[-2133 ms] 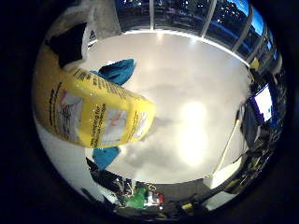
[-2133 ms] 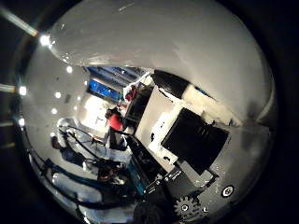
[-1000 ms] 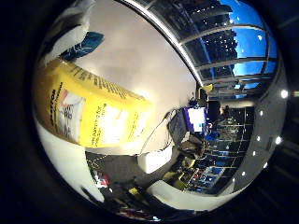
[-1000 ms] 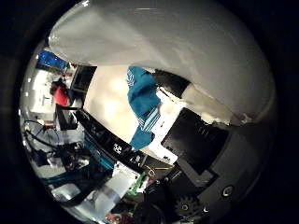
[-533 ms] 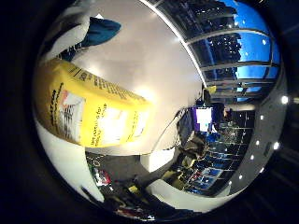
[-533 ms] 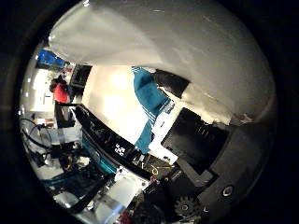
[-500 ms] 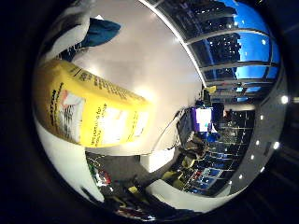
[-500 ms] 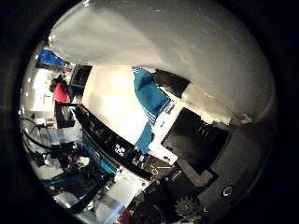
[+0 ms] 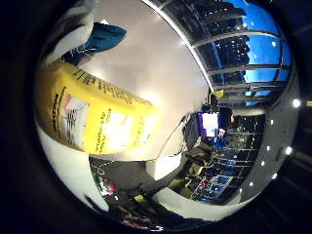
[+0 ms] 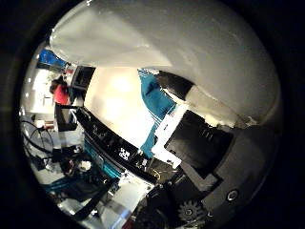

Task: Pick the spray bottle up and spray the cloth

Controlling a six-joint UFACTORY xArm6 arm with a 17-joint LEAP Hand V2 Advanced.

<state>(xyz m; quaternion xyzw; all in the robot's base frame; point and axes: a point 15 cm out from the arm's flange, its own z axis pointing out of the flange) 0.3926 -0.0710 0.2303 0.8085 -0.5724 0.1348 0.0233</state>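
The yellow spray bottle (image 9: 97, 112) with a printed label fills much of the little finger side palm view, close to the palm and off the white table (image 9: 161, 73). The teal cloth (image 9: 102, 39) lies crumpled on that table beyond the bottle. In the thumb side palm view a large white rounded surface (image 10: 162, 43) sits close to the palm, and the cloth (image 10: 152, 103) shows past it on the table. My right hand (image 10: 205, 143) shows there as black and white parts curled beside the white surface. The hand is shut on the bottle.
Tall windows (image 9: 234, 39) stand behind the table. A lit monitor (image 9: 208, 124) stands past the table's edge. Equipment and clutter (image 10: 95, 162) lie beyond the table's other edge.
The hand has tilted and turned, so the room has swung through both views. The bottle has kept its place against the palm. The cloth has shifted only slightly in the last half second.
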